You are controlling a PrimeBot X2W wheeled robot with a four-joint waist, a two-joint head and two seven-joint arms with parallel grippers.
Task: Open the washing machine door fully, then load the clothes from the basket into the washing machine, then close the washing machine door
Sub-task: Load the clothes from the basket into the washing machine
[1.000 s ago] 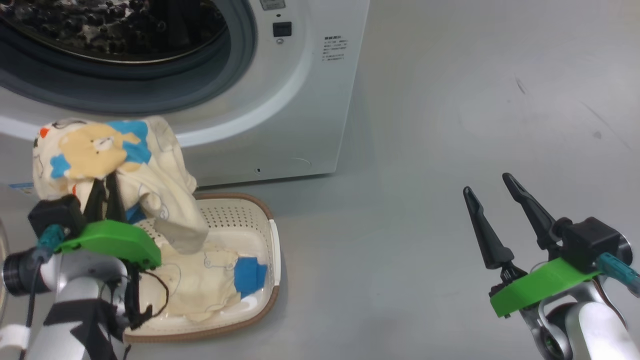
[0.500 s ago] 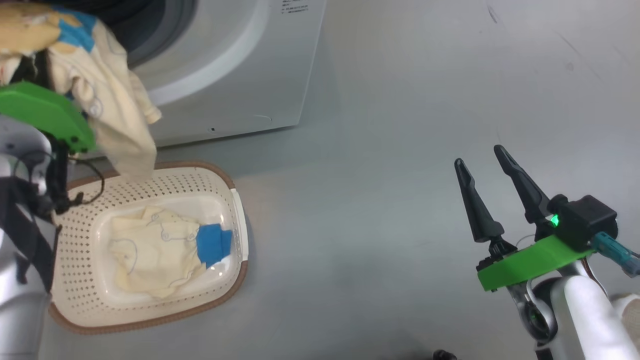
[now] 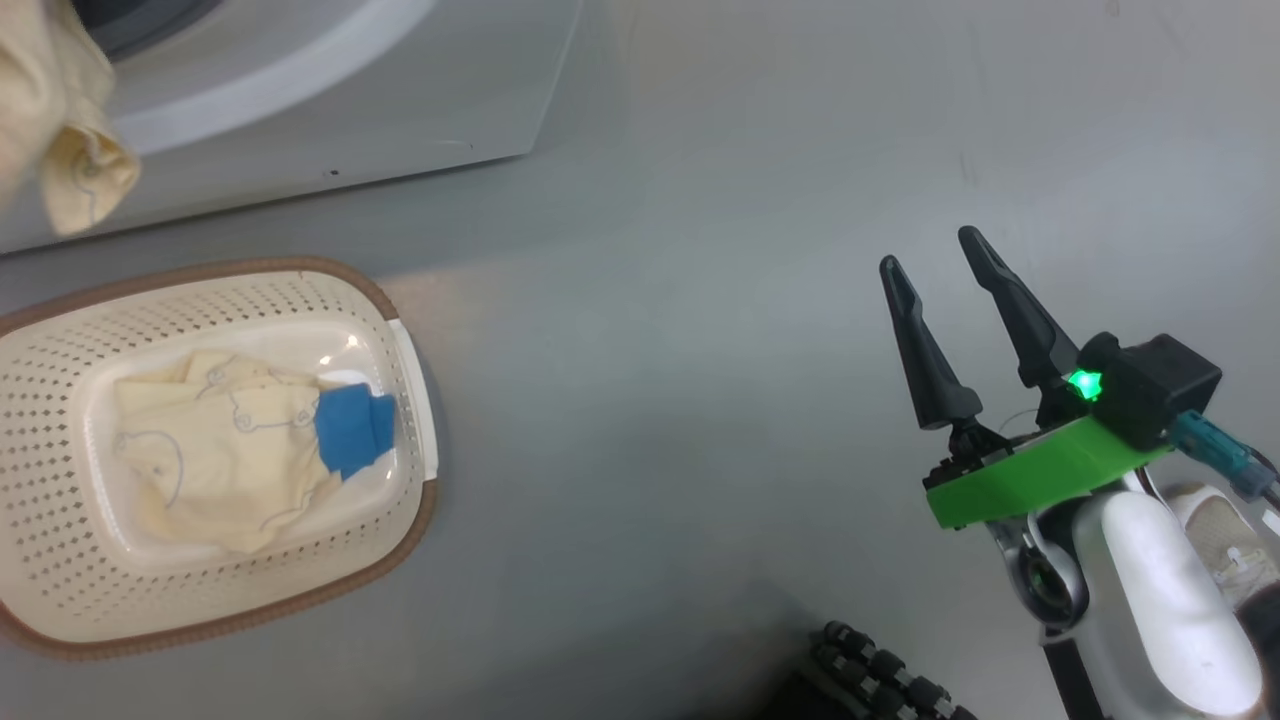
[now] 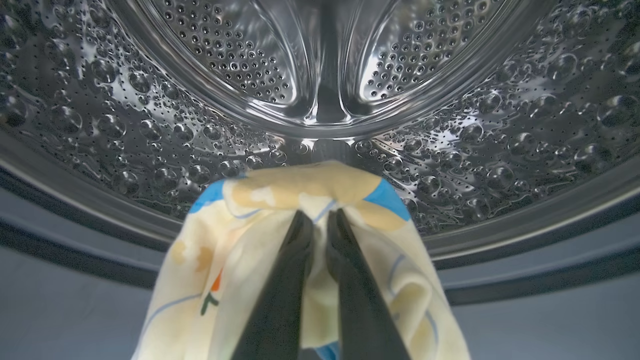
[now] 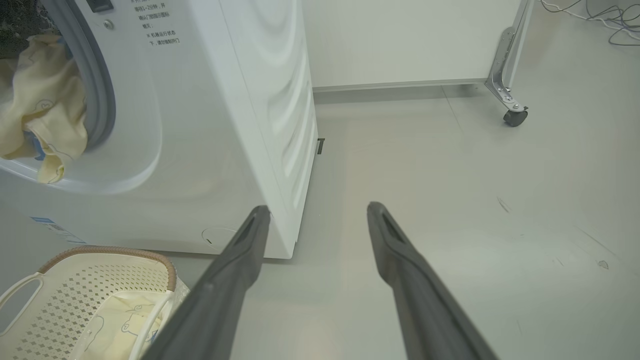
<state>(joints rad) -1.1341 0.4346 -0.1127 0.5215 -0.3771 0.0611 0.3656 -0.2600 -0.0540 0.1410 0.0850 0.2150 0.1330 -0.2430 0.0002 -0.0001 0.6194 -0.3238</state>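
Note:
My left gripper (image 4: pixel 320 216) is shut on a cream-yellow garment (image 4: pixel 310 250) with blue patches, held at the mouth of the steel drum (image 4: pixel 320 75) of the washing machine (image 5: pixel 225 100). That garment (image 5: pixel 40 110) hangs over the grey door seal (image 5: pixel 97 90), and its hem (image 3: pixel 70 150) shows at the head view's top left. A second cream garment (image 3: pixel 230 450) with a blue patch lies in the cream basket (image 3: pixel 60 560) on the floor before the machine. My right gripper (image 3: pixel 935 262) is open and holds nothing, far to the right above the floor. The door is out of view.
The grey floor (image 3: pixel 650 350) stretches between the basket and my right arm. A metal leg on a caster (image 5: pixel 512 107) stands by the back wall. A dark ridged part (image 3: pixel 880 670) of my base sits at the head view's bottom edge.
The head camera has swung right and down, so machine and basket slid left. My left gripper has carried the garment from over the basket to the drum opening. The right gripper stays open.

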